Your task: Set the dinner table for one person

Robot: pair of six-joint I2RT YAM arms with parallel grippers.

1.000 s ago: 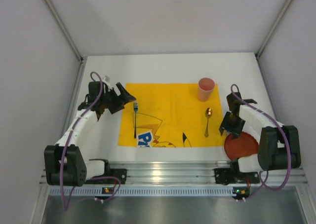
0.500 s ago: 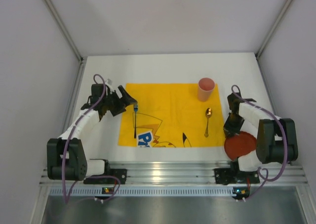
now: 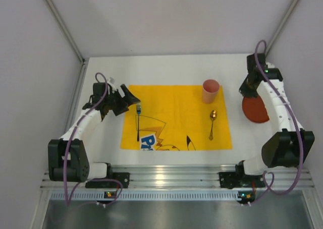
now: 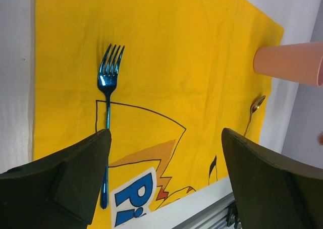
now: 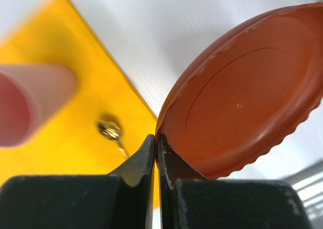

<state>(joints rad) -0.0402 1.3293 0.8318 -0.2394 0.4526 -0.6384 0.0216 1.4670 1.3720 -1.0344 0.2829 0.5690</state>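
The dinner table (image 3: 171, 70) is a white tabletop with a yellow printed cloth (image 3: 176, 118) on it. On the cloth lie a blue fork (image 3: 138, 123) (image 4: 108, 88) and a gold spoon (image 3: 212, 123) (image 5: 111, 128), and a pink cup (image 3: 210, 91) (image 4: 287, 62) stands there. My right gripper (image 3: 247, 90) (image 5: 155, 138) is shut on the rim of a red plate (image 3: 255, 109) (image 5: 242, 98), which hangs tilted above the table, right of the cloth. My left gripper (image 3: 128, 100) (image 4: 165, 138) stands open over the cloth's left part, just by the fork's head, holding nothing.
An aluminium rail (image 3: 171, 176) runs along the near edge, with both arm bases on it. Grey walls close in the left, right and far sides. Bare white table shows beyond the cloth and on both sides of it.
My right gripper shut on the red plate at the near right, then carried it up and away to the far right, beside the cup. The left arm barely shifted.
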